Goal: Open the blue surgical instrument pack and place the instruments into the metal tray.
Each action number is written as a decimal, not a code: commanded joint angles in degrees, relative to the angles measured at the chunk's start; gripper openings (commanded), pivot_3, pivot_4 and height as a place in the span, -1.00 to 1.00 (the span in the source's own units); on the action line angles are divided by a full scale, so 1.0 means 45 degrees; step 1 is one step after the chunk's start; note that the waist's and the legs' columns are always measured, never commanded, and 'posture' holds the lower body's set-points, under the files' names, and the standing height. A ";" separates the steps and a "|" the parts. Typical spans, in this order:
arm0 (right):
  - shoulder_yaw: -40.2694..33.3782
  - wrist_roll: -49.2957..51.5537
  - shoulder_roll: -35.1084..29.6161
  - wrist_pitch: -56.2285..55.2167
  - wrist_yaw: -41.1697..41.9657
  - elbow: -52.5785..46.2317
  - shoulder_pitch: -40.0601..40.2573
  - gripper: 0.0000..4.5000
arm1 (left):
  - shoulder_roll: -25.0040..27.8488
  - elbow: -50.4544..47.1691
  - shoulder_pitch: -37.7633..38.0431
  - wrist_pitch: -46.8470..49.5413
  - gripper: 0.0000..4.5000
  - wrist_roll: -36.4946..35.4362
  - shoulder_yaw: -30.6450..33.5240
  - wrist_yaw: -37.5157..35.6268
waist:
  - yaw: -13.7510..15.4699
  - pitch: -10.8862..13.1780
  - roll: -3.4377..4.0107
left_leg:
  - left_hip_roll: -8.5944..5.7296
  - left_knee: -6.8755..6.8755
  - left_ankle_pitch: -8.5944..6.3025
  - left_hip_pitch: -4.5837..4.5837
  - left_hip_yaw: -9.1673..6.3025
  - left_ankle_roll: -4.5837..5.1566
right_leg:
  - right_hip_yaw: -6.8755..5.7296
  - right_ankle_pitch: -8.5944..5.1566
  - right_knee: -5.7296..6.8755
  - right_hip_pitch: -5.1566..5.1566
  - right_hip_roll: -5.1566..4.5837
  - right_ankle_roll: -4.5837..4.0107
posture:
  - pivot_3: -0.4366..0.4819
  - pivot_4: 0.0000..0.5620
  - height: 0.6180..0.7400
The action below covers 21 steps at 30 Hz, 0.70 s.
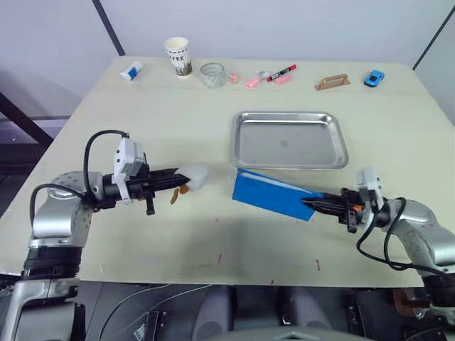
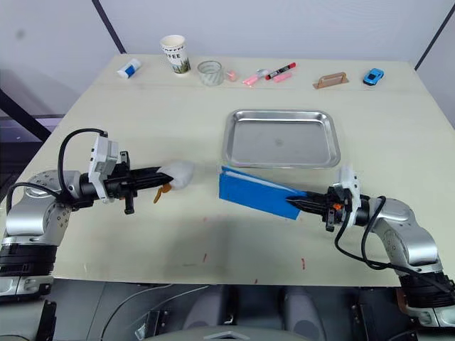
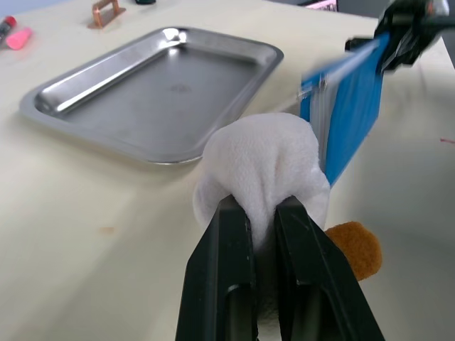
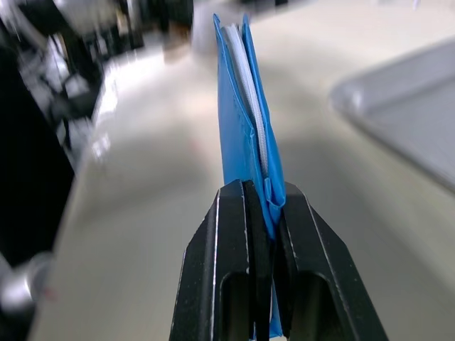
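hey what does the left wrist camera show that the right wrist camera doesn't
Left wrist view alone: the left gripper shut on the white plush toy, with an orange-brown bit of the toy beside the fingers, plus the whole metal tray, with nothing in it, and pink markers at the far edge.

Both views: the right gripper shut on the pack's edge, where the pale lining shows between the blue covers.

Both: the blue surgical instrument pack, lifted on edge and folded shut, part of the tray, and the table.

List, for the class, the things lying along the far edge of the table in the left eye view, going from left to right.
Small blue-and-white tube → paper coffee cup → clear glass cup → pink and red markers → copper-brown handle on a flat base → blue toy car.
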 commanded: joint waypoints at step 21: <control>-0.1327 0.2017 0.1057 0.1262 -0.1395 -0.0690 -0.1841 -1.00 | 0.0381 -0.1633 0.1508 0.0588 -0.98 0.0023 0.0014 -0.0298 | 0.0018 0.0009 0.0002 | 0.0001 -0.0003 -0.0001 -0.0005 0.0006 0.0000 | 0.0003 0.0000 0.0001 -0.0008 -0.0003 0.0000 | -0.05 -0.47 1.00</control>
